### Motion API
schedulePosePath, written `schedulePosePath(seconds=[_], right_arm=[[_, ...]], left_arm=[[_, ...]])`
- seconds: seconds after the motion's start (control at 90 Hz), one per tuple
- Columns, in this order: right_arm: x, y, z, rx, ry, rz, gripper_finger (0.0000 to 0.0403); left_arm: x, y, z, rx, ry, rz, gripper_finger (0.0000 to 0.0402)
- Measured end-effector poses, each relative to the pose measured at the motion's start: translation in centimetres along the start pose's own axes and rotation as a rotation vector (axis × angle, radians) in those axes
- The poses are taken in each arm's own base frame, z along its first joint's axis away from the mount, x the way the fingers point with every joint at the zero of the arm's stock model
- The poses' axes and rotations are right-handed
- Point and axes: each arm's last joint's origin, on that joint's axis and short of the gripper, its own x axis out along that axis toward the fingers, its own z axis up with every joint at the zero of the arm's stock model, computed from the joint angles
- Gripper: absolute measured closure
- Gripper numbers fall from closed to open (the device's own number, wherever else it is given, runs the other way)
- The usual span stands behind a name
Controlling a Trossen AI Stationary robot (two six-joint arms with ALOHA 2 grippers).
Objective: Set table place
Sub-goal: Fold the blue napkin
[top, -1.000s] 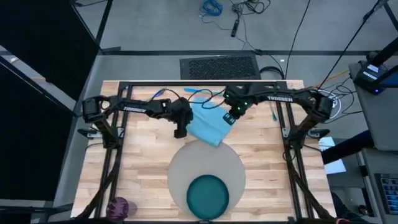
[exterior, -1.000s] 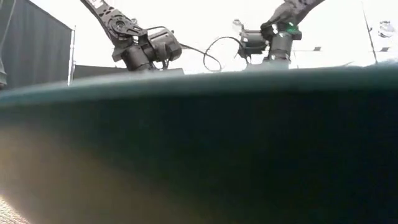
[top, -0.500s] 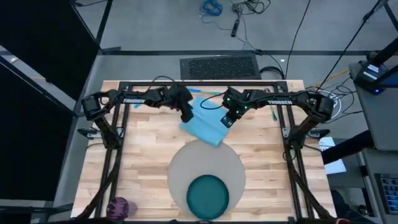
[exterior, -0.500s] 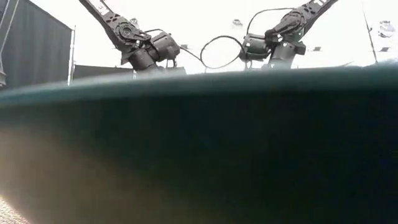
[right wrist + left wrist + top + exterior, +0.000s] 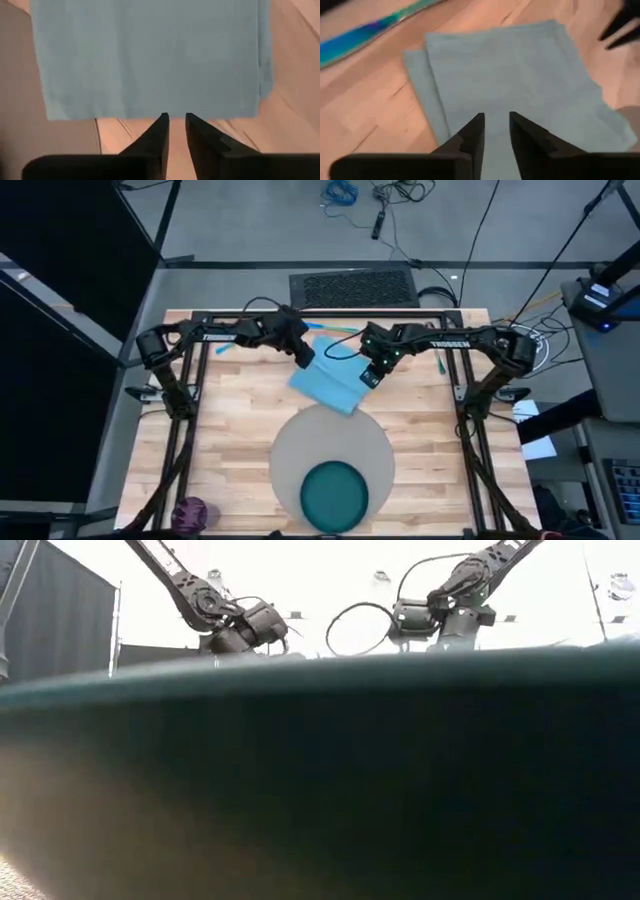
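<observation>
Both dark two-finger grippers hang over one folded light blue cloth napkin (image 5: 330, 382) at the far middle of the light wooden plank table (image 5: 230, 430). The left gripper (image 5: 496, 127) sits above it, fingers narrowly apart, holding nothing. The right gripper (image 5: 176, 125), just off its edge, is likewise nearly closed and empty. The napkin's corner overlaps one round grey mat (image 5: 300, 445) carrying one dark teal round plate (image 5: 334, 495).

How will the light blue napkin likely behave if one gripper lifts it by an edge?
The napkin is probably floppy: it is thin folded cloth lying flat on the table, with layered edges showing in the left wrist view. Lifted by one edge, it would likely droop and could unfold. It looks light, so a push from the left gripper would probably slide or bunch it.
</observation>
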Motion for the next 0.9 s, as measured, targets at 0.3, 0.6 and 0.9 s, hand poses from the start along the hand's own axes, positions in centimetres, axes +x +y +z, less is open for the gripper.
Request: schedulePosePath(seconds=[0.3, 0.6, 0.9], right_arm=[[0.1, 0.6, -0.3, -0.019, 0.018, 0.004, 0.0317], [0.2, 0.9, -0.5, -0.03, 0.032, 0.005, 0.0316], [0.2, 0.9, -0.5, -0.031, 0.031, 0.005, 0.0316]], left_arm=[[2.2, 0.5, -0.7, -0.023, 0.012, 0.04, 0.0307], [2.5, 0.8, -0.8, -0.019, 0.011, 0.084, 0.0307], [2.8, 1.0, -1.0, -0.027, 0.023, 0.092, 0.0307]])
